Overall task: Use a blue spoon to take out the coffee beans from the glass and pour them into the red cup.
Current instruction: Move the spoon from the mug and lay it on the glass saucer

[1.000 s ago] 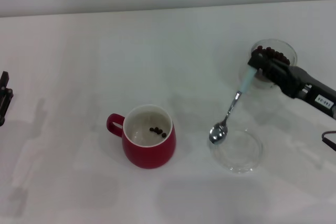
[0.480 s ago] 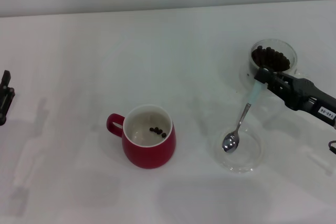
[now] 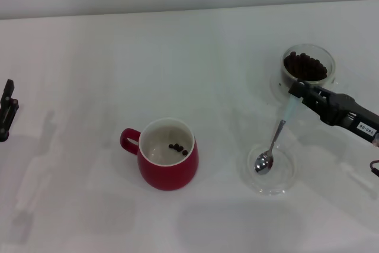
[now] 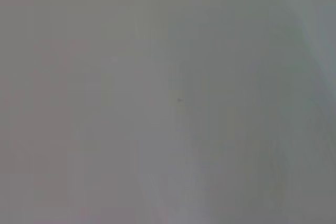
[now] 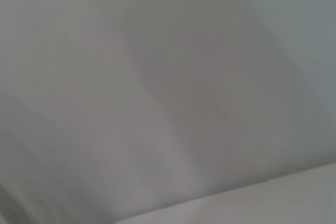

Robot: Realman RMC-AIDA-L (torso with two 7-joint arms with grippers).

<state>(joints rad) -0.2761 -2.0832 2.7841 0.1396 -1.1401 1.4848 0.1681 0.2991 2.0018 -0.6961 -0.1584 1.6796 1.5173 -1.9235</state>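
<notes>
In the head view my right gripper (image 3: 296, 92) is shut on the pale blue handle of the blue spoon (image 3: 273, 142). The spoon hangs tilted, its metal bowl resting in the flat clear round dish (image 3: 288, 177) at the front right. The glass (image 3: 307, 67), heaped with coffee beans (image 3: 305, 66), stands just behind the gripper at the right. The red cup (image 3: 168, 165) stands at the middle front, handle to the left, with a few coffee beans (image 3: 177, 147) inside. My left gripper (image 3: 6, 114) is parked at the far left edge. Both wrist views show only blank grey.
The white table (image 3: 148, 57) ends at a pale wall along the back. A black cable (image 3: 373, 166) shows at the right edge.
My right gripper has moved right and toward the front, away from over the glass. The spoon's bowl has gone from the dish's left rim down into the dish.
</notes>
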